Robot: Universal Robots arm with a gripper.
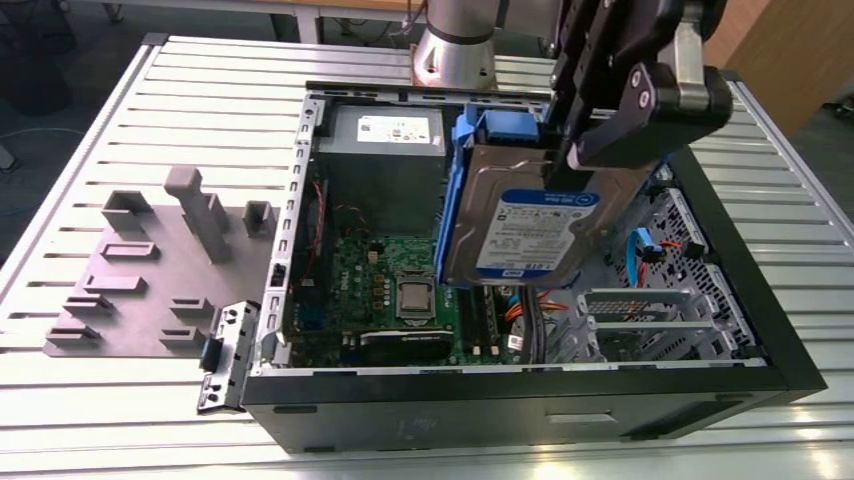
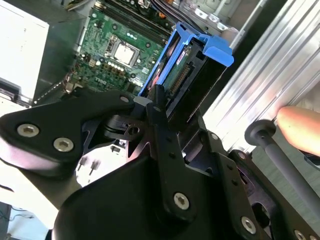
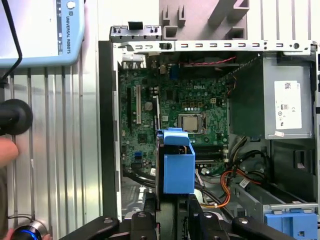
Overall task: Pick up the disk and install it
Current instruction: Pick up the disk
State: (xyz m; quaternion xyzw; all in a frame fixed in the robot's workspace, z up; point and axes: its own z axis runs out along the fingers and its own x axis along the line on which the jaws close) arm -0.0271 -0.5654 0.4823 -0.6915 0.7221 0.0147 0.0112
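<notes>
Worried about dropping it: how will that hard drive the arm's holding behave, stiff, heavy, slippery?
The disk is a metal block in a blue plastic frame, so probably rigid and heavy for its size. The end effector grips only its top end above the open case, so it might pivot or slip.

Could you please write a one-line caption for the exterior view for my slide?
The arm's hand holds the disk over the open computer case on a slatted table.

Tool (image 1: 577,165) grips disk (image 1: 529,232) (label facing cam) over open PC case (image 1: 534,405).
</notes>
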